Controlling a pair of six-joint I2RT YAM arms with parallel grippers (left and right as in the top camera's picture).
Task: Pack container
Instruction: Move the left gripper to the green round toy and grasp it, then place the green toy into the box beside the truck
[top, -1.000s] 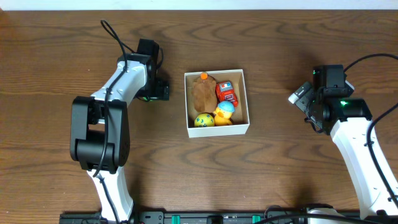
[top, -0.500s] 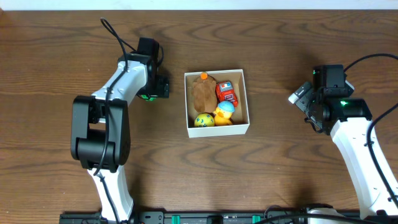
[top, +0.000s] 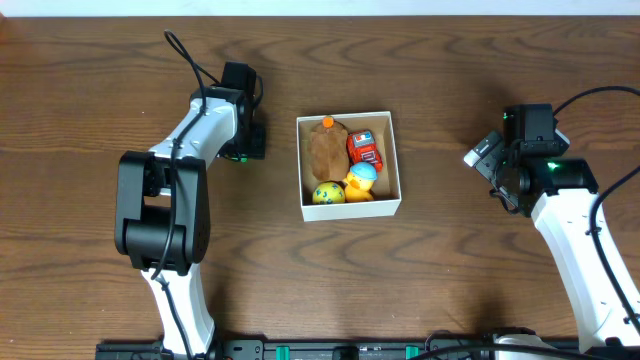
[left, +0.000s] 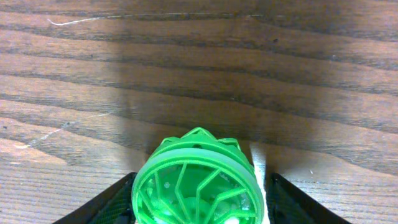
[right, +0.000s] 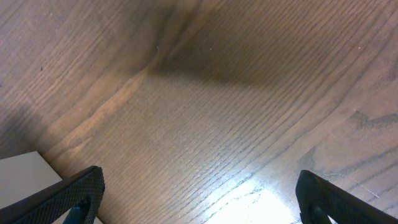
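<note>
Apparently, one more toy is about to be gripped for packing.
The left tool (top: 252, 142), just left of the box (top: 352, 210), is seen closing on a green toy (left: 196, 186); by judgement, it must next be carried over the box wall and released into the little free room. The right tool (top: 481, 153), well right of the box, is held apart and empty. Packed in the box, mid-table (top: 450, 280), are a plush (top: 325, 150), a car (top: 364, 149), a duck (top: 361, 180) and a yellow ball (top: 327, 193).
</note>
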